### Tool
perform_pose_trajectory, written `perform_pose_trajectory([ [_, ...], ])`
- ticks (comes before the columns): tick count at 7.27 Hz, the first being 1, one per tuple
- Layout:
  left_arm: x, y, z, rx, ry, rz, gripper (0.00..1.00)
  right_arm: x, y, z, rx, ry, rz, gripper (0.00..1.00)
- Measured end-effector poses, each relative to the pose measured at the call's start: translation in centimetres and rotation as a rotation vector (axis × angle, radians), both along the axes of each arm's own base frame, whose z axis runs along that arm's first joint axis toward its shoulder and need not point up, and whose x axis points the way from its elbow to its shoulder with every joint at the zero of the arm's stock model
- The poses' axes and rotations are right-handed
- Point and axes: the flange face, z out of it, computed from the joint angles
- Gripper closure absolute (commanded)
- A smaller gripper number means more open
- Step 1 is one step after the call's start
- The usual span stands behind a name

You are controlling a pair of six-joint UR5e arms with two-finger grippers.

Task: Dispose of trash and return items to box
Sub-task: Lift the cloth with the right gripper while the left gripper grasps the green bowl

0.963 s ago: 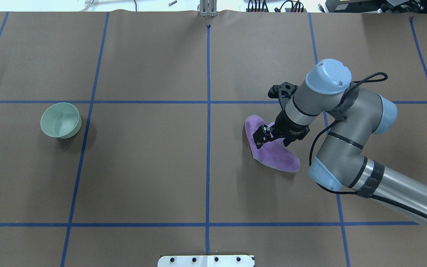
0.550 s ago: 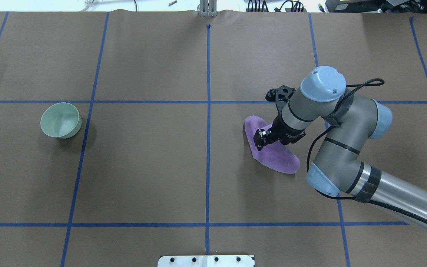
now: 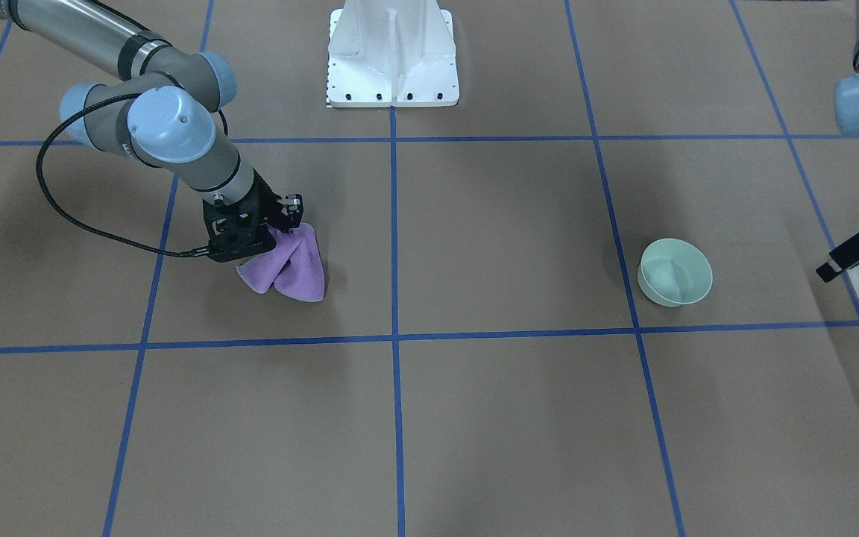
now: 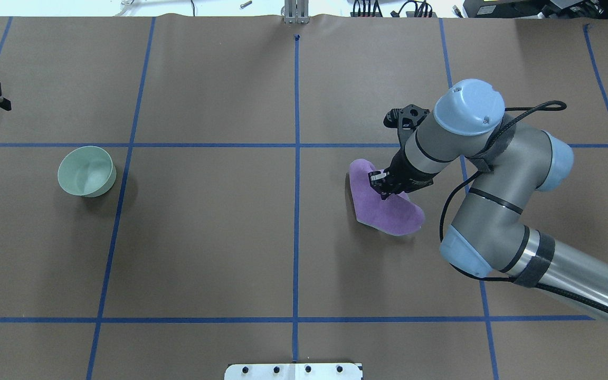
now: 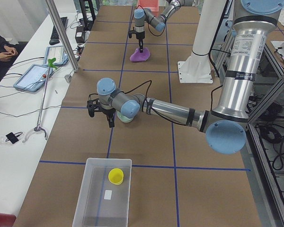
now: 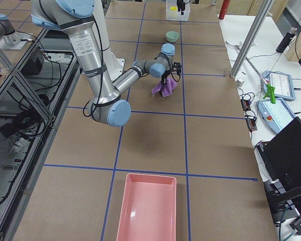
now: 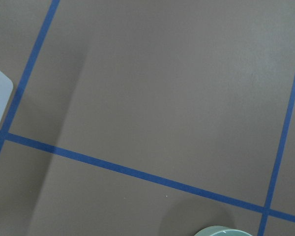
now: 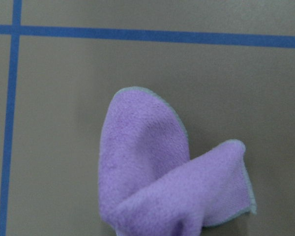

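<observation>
Brown-papered tabletop, blue grid.
Front view: purple cloth is held pinched in the closed right fingers; a shallow bite could let it slip. Bowl is left out on the tabletop. Left fingers: state cannot be told.
Left view: cup is seen inside box.

**Fleece, matt paper, smooth plastic**

Fuzzy, matt nap on the purple cloth, edged with a thin pale hem. Smooth, low-sheen plastic for the mint-green bowl and yellow cup. Frosted, translucent plastic for the box. Dull brown paper over the table, crossed by blue tape. Brushed metal with glossy pale-blue caps on the right arm.
</observation>
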Motion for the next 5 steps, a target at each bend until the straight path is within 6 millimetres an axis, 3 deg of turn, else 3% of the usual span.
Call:
perform_pose_trajectory([
  [3, 6.1, 2.4, 0.6, 0.010, 0.013, 0.097, 0.02, 9.1, -1.5, -4.5, -0.066, 0.056, 0.134, 1.00],
  [5, 9.0, 3.9, 2.5, 0.031, -0.003, 0.131, 0.02, 16.0, -3.2, -5.5, -0.092, 0.077, 0.235, 1.00],
])
